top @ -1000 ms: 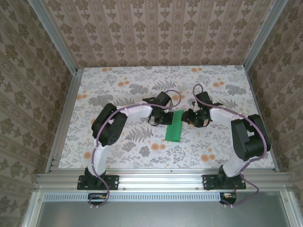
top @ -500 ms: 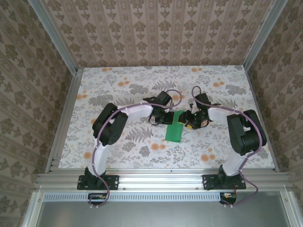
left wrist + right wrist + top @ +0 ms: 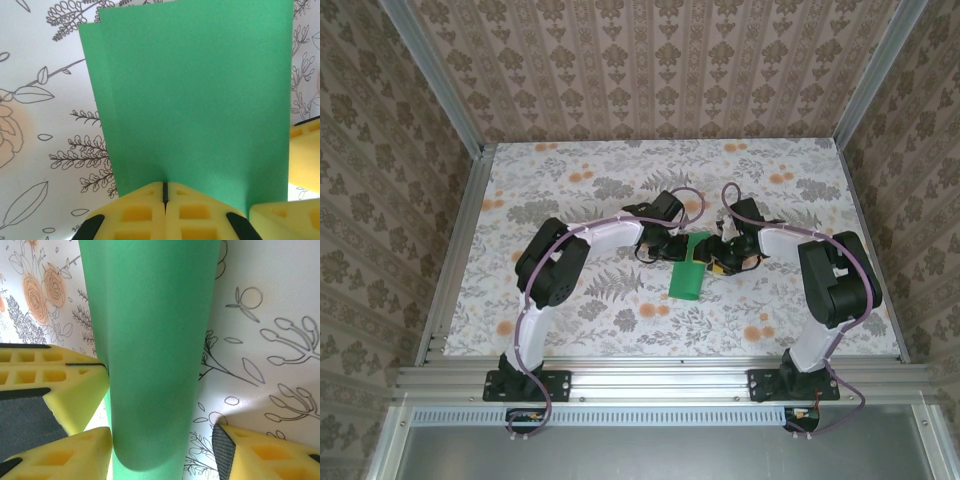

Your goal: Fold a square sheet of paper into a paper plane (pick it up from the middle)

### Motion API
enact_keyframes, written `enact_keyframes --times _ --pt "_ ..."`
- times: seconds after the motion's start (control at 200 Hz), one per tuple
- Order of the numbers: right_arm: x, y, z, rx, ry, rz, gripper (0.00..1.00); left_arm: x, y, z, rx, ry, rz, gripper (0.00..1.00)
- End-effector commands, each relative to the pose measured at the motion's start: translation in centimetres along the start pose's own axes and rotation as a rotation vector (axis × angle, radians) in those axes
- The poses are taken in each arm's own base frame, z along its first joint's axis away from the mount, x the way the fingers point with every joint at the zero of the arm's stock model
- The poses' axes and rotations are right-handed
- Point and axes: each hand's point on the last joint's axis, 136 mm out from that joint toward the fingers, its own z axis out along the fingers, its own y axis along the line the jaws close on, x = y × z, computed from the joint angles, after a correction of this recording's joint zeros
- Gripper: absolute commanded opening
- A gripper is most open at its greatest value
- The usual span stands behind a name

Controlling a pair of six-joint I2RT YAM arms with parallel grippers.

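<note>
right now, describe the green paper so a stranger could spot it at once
On the floral table, look mid-table where the two arms meet. Between them sits the sheet of paper, folded to a narrow strip, the left claw pinching its edge. It is the one plain bright-green thing among printed flowers.

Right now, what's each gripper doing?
Left gripper: closed, pinching the edge of the green paper.
Right gripper: open, fingers either side of the green paper, not clamped.

White floral-print table cover (image 3: 570, 190), grey leaves and orange flowers. Beige damask wallpaper walls (image 3: 650, 70) on three sides. Silver aluminium frame rail (image 3: 660, 378) along near edge.
</note>
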Motion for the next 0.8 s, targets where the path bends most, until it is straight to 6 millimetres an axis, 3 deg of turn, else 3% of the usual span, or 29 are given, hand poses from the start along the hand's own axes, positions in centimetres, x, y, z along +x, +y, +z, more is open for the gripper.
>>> enact_keyframes --times 0.0,0.225,0.385,0.515,0.795 --pt "1.3 0.4 0.2 -0.017 0.041 -0.030 0.56 -0.1 -0.3 0.1 0.005 0.008 0.015 0.00" --pt "0.9 -1.5 0.3 0.097 0.020 -0.009 0.51 -0.7 -0.9 -1.1 0.013 -0.023 0.022 0.06" --pt "1.0 -2.0 0.4 0.117 0.030 -0.003 0.50 -2.3 -1.3 -4.3 0.007 -0.127 0.020 0.24" --pt "1.0 -2.0 0.3 0.125 0.035 -0.011 0.50 -2.9 0.1 -6.5 -0.016 -0.217 -0.036 0.32" --pt "1.4 -1.9 0.6 0.178 0.052 -0.030 0.52 -2.4 3.7 -8.6 -0.065 -0.310 -0.159 0.29"
